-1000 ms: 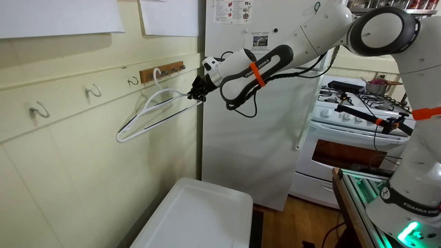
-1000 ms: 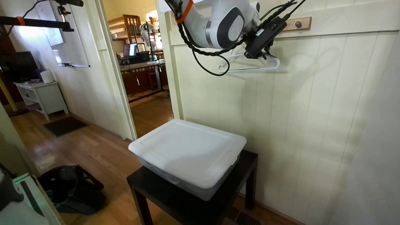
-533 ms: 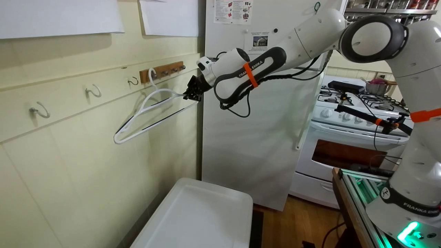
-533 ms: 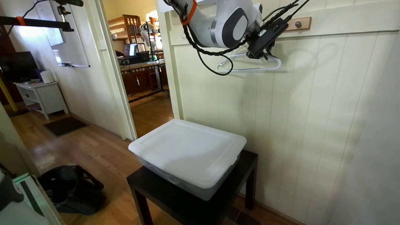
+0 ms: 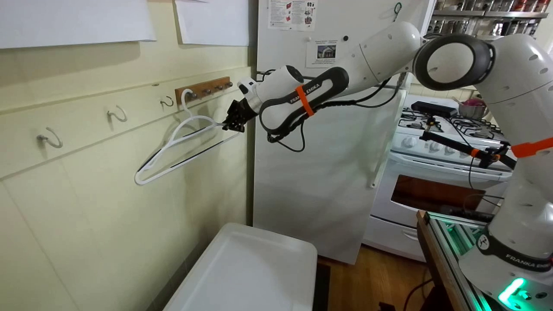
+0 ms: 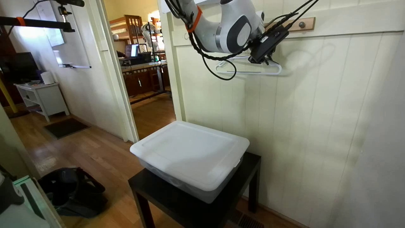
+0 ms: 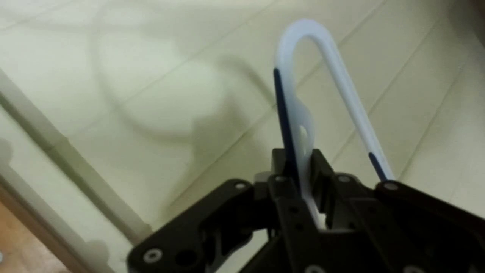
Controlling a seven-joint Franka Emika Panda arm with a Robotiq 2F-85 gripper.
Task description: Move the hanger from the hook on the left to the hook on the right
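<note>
The white hanger (image 5: 171,141) is off the hooks in my gripper (image 5: 224,125), its hook end pointing up and its body tilted. In the wrist view the jaws of my gripper (image 7: 298,161) are closed around one sloping arm of the hanger (image 7: 343,76). Its hook end overlaps the left end of the wooden peg rack (image 5: 211,87) in an exterior view; I cannot tell if they touch. Three metal wall hooks, a near hook (image 5: 51,138), a middle hook (image 5: 116,114) and a far dark hook (image 5: 166,101), hold nothing. The hanger (image 6: 253,73) is partly hidden by my gripper (image 6: 265,60).
The cream wall (image 5: 108,207) is close behind the hanger. A fridge (image 5: 311,172) stands to one side of the arm, with a stove (image 5: 453,168) beyond. Below is a white-lidded bin (image 6: 190,152) on a black table (image 6: 139,182). Cables (image 6: 218,76) hang from the arm.
My gripper and the hanger have moved left and slightly down in an exterior view, along the peg rack. The hanger stays gripped throughout.
</note>
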